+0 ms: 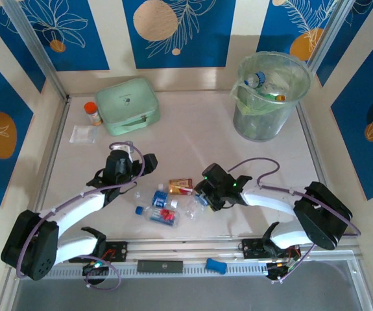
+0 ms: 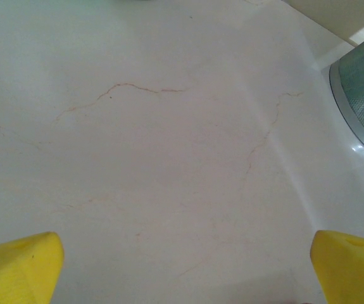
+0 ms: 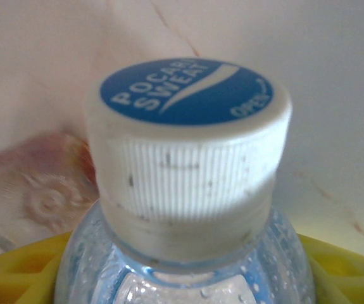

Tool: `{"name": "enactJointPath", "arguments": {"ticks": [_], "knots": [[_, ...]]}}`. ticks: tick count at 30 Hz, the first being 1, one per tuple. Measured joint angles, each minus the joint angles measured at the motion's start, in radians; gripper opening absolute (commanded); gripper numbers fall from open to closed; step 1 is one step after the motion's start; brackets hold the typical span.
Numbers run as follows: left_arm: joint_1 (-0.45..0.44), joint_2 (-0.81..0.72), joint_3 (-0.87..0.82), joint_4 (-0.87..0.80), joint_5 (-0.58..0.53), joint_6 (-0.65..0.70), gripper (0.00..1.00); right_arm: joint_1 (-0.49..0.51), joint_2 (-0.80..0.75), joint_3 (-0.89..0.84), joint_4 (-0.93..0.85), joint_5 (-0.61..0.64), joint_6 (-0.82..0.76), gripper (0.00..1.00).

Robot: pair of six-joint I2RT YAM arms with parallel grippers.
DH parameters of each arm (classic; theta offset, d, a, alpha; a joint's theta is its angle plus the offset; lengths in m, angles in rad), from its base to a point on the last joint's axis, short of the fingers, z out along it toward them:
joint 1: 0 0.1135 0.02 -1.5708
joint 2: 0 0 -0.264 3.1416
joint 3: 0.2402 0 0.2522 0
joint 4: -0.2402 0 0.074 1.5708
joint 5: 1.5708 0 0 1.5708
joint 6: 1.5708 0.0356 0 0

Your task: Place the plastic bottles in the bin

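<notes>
Left gripper: jaws were spread wide, with the two yellow fingertips at opposite lower corners of the wrist view.
Left gripper's hold: nothing. Only bare marbled table lay between the tips, and no bottle touched them.
Right gripper: jaws stood narrow around a clear bottle, with a yellow finger close on each side of its shoulder.
Right gripper's grip: it could not be told whether the fingers pressed the bottle or merely flanked it.
Bottle against the jaws: it sat centred between the fingers. Its neck and white ribbed cap stuck out beyond them, and the blue cap top read POCARI SWEAT.
Loose bottles: in the top view a blue-label bottle and a red-and-blue-label bottle lay on the table just left of the right gripper, between the two arms.
Packet: a brown-and-red packet lay just beside the blue-label bottle.
Bin: it stood at the far right of the table, well apart from both grippers, with bottles already inside.
Other items: a mint-green case and an orange-capped jar stood at the far left.
</notes>
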Motion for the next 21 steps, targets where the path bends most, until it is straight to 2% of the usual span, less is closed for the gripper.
{"name": "enactJointPath", "arguments": {"ticks": [5,13,17,21], "knots": [[0.0,0.0,0.0,0.0,0.0,0.0,1.0,-0.093,-0.083,0.1,-0.056,0.052,-0.187,0.46],[0.0,0.01,0.0,0.003,0.001,-0.001,1.0,-0.328,-0.105,0.33,-0.108,0.011,-0.547,0.45],[0.0,0.021,0.0,0.004,0.002,-0.001,1.0,-0.428,-0.073,0.501,-0.16,-0.01,-0.737,0.45],[0.0,0.04,0.001,0.024,0.018,-0.001,1.0,-0.478,-0.036,0.711,-0.185,-0.01,-0.905,0.46]]}}
